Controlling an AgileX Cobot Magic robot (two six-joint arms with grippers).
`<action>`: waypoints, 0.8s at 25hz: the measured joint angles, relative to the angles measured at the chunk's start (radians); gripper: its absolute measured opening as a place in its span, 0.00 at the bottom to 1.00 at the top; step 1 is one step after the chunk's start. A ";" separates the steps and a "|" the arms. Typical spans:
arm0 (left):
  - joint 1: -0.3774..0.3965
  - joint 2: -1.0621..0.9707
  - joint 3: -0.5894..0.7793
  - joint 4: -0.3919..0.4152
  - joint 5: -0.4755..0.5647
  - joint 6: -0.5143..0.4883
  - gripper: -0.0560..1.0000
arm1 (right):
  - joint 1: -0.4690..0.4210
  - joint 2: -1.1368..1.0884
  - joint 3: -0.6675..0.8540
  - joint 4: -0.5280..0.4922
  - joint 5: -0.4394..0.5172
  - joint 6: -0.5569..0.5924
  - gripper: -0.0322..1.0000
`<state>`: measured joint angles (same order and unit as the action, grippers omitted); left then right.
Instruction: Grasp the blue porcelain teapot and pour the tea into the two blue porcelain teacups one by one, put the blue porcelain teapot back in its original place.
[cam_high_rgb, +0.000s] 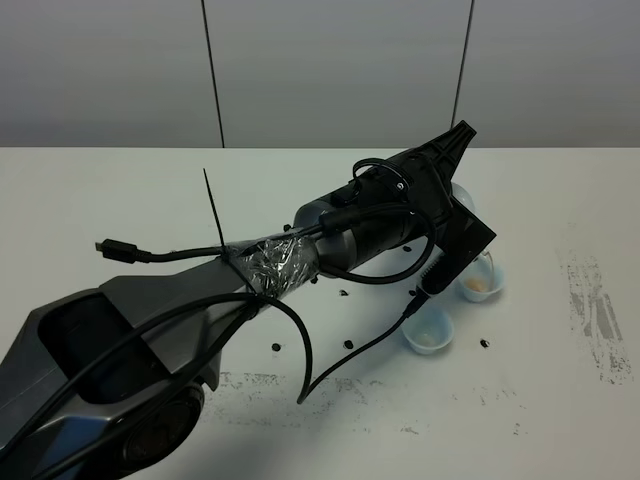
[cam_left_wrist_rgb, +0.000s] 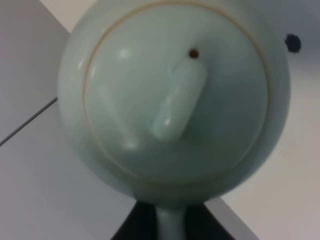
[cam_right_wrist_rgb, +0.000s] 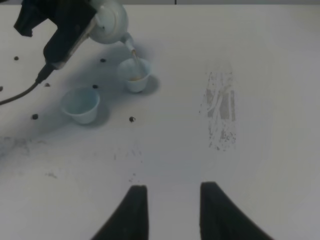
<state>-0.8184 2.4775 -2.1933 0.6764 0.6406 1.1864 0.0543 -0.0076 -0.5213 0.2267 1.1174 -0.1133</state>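
My left gripper (cam_high_rgb: 450, 215) reaches across to the right side and is shut on the loop handle of the blue porcelain teapot (cam_left_wrist_rgb: 175, 100). In the left wrist view the handle runs between the dark fingers (cam_left_wrist_rgb: 135, 227). The teapot (cam_right_wrist_rgb: 111, 21) is tilted, with its spout over the farther teacup (cam_right_wrist_rgb: 136, 76), and a thin stream of tea (cam_right_wrist_rgb: 133, 56) falls into it. From the high camera that teacup (cam_high_rgb: 480, 283) shows brownish tea inside. The nearer teacup (cam_high_rgb: 430, 332) stands beside it and is still empty. My right gripper (cam_right_wrist_rgb: 172, 192) hangs over bare table, its fingers apart with nothing between them.
Small black dots (cam_high_rgb: 484, 344) are scattered on the white table around the cups. A grey scuffed patch (cam_high_rgb: 592, 310) marks the table's right side. A loose black cable (cam_high_rgb: 300, 340) hangs from the left arm. The wall rises behind the table's far edge (cam_high_rgb: 560, 149).
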 joint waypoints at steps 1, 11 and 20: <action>-0.001 0.000 0.000 0.008 0.000 0.000 0.13 | 0.000 0.000 0.000 0.000 0.000 0.000 0.26; -0.013 0.000 0.004 0.073 -0.001 0.004 0.13 | 0.000 0.000 0.000 0.000 -0.001 0.000 0.26; -0.014 0.000 0.013 0.145 -0.002 0.006 0.13 | 0.000 0.000 0.000 0.000 -0.001 0.000 0.26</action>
<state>-0.8323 2.4775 -2.1798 0.8218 0.6389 1.1921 0.0543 -0.0076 -0.5213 0.2267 1.1164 -0.1133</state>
